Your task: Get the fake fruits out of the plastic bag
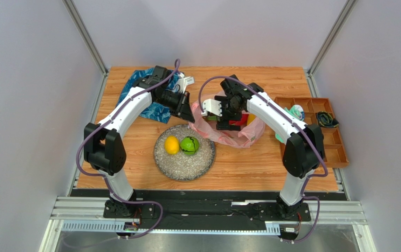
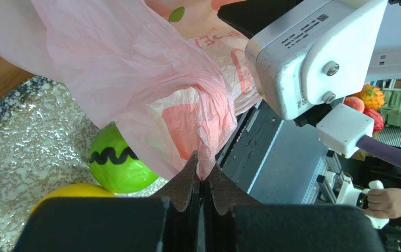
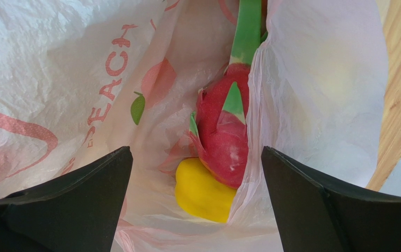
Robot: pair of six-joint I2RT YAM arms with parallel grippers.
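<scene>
Top cam: the pink bag (image 1: 250, 135) sits on the wood table (image 1: 239, 168) a bit right of center, mouth up. The left gripper (image 1: 188, 113) is at the bag's left edge and the right gripper (image 1: 230, 122) is down in the bag's mouth. Can't tell from here how wide either one is. A speckled plate (image 1: 181, 169) lies just beside the bag, front-left of it, w/ 2 fruits already on it: a lemon (image 1: 172, 145) and a green melon (image 1: 189, 145), side by side. A blue cloth (image 1: 157, 111) lies at the back left, partly under the left arm. A brown tray (image 1: 339, 152) sits at the table's right edge.

Left wrist cam: the left gripper's jaws are pressed together on a pinch of the bag's film, which bunches and fans out above them. The melon, w/ a black zigzag on it, and the lemon sit on the plate just below the lifted plastic. The right arm's white housing (image 2: 302, 58) fills the upper right. Somebody's hand (image 2: 392, 202) shows in the far bottom-right corner, off the table.

Right wrist cam: the right gripper's jaws are spread wide, holding nothing, looking straight into the bag. Btw the bag has "PEACH" printed inside. Between the 2 fingers lies a red dragon fruit (image 3: 221, 142) w/ green tips, and a yellow fruit (image 3: 202, 197) touches its near end. A fold of plastic covers the dragon fruit's right side.
</scene>
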